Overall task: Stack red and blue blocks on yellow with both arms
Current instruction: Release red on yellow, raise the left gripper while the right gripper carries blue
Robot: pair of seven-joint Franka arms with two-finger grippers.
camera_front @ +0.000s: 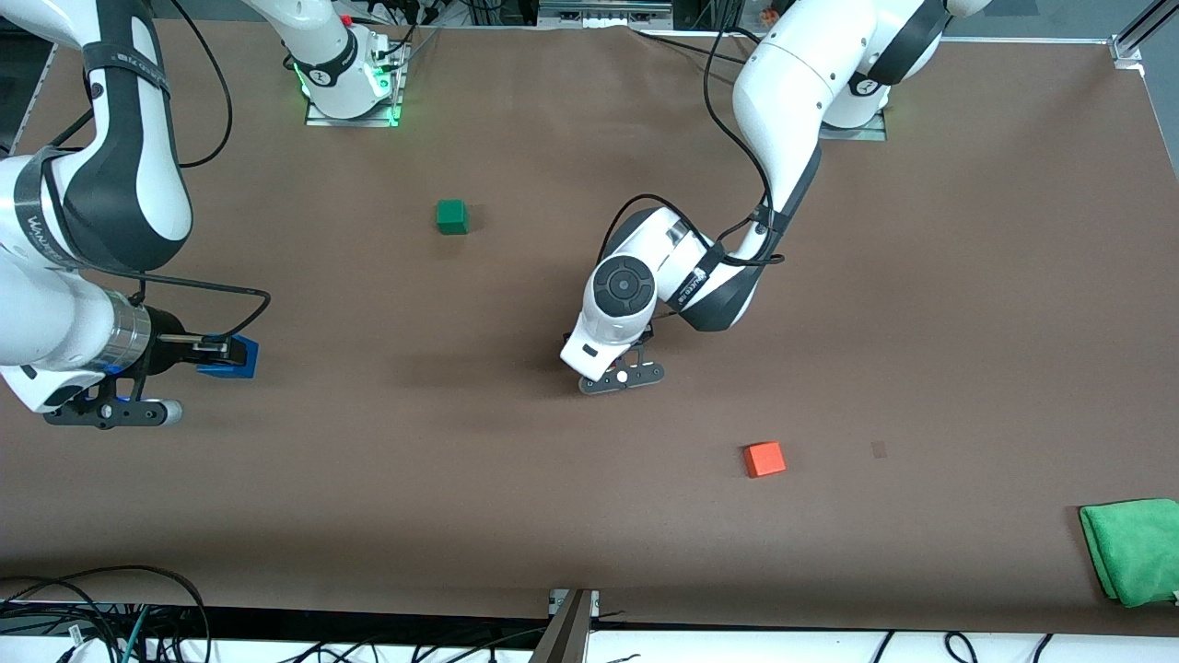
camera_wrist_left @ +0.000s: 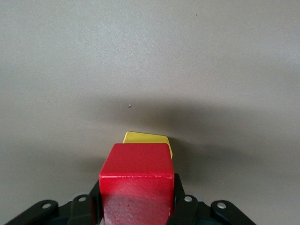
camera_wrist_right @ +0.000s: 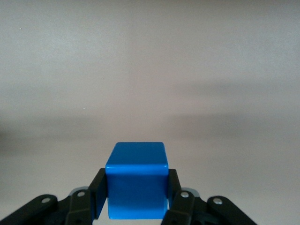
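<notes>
In the middle of the brown table (camera_front: 967,276), the left gripper (camera_wrist_left: 138,206) is closed on the red block (camera_wrist_left: 136,180), carrying it low over the yellow block (camera_wrist_left: 149,139), which sits on the table beneath and pokes out past the red one. From the front camera the left arm's wrist hides both cubes. The red block looks not quite centred on the yellow, but it is about to be released where it is.

Toward the right arm's end of the table, the right gripper (camera_wrist_right: 136,201) is closed on the blue block (camera_wrist_right: 137,180), apparently waiting its turn to top the stack.

A green block (camera_front: 451,216) lies nearer the robot bases, an orange block (camera_front: 764,459) nearer the front camera, and a green cloth (camera_front: 1133,548) at the left arm's end.
</notes>
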